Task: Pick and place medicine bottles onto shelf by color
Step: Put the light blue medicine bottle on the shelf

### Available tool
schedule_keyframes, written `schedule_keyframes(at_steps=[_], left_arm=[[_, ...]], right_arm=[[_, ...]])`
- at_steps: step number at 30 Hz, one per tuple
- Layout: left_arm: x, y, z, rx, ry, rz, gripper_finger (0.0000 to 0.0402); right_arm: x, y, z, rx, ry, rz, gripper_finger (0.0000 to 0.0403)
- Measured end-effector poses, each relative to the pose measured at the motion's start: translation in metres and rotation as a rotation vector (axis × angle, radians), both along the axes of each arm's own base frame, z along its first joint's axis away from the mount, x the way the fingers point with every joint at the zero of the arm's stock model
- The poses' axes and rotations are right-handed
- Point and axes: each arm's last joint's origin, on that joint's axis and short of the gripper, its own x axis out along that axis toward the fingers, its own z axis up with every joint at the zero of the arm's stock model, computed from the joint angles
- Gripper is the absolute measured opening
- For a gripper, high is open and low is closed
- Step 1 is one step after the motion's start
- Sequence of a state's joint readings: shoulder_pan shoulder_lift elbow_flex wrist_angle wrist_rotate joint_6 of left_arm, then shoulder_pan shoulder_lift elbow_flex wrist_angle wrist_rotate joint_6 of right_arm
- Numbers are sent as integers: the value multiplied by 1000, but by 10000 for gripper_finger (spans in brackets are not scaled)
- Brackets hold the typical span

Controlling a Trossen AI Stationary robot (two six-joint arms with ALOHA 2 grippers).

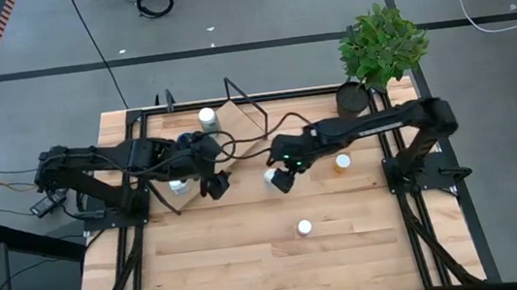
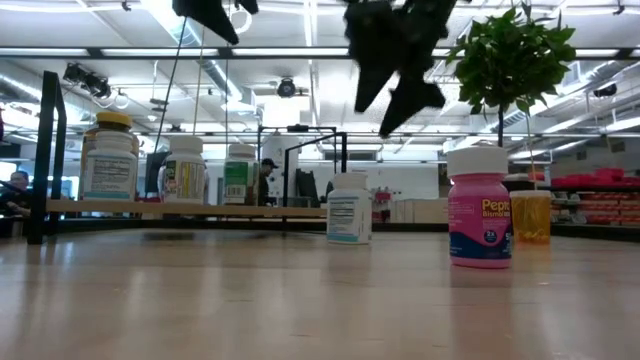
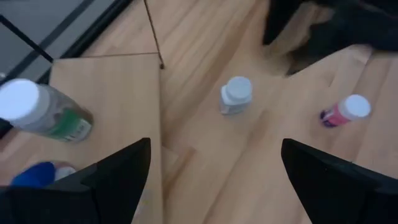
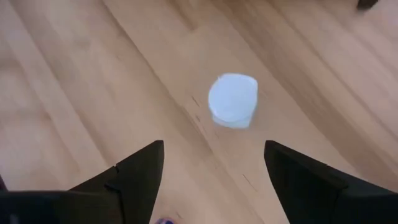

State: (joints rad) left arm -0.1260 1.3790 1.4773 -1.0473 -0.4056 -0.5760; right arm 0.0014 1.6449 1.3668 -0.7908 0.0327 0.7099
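The right pincer (image 1: 282,177) hangs open at the centre of the high view, its jaws spread above a white-capped bottle (image 4: 232,100) that stands on the surface (image 1: 251,253) directly below; nothing is gripped. The left pincer (image 1: 216,184) is also open and empty, just left of centre, over the right edge of the shelf (image 3: 106,106), with a green-labelled bottle (image 3: 43,115) and a blue bottle (image 3: 34,174) on the board near it.

In the low view the shelf sits at the left with four bottles on it, the white bottle stands at the centre, a pink bottle (image 2: 480,220) stands right of centre in the foreground, and an orange bottle (image 2: 530,215) is behind it at the right.

Judging from here, the risks are these. If the right pincer descends off-centre, one finger may strike the cap and tip the white bottle over. The two pincers hover close together, so a move by either toward the shelf could bring them into collision. A bottle carried low could catch the shelf's wire frame (image 1: 245,98).
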Motion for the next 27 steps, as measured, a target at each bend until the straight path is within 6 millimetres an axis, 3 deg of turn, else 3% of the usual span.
schedule_keyframes(at_steps=[10,17,22,27], left_arm=[[38,30,-27,0,117,-221,364],[71,50,-64,-73,31,-401,364],[89,50,-86,18,67,-554,364],[103,44,-105,115,118,-710,364]], right_arm=[[-54,45,50,-127,-80,-114,284],[-88,69,76,-185,-234,-241,284],[-99,79,80,-178,-271,-293,284],[-97,82,78,-170,-276,-313,284]])
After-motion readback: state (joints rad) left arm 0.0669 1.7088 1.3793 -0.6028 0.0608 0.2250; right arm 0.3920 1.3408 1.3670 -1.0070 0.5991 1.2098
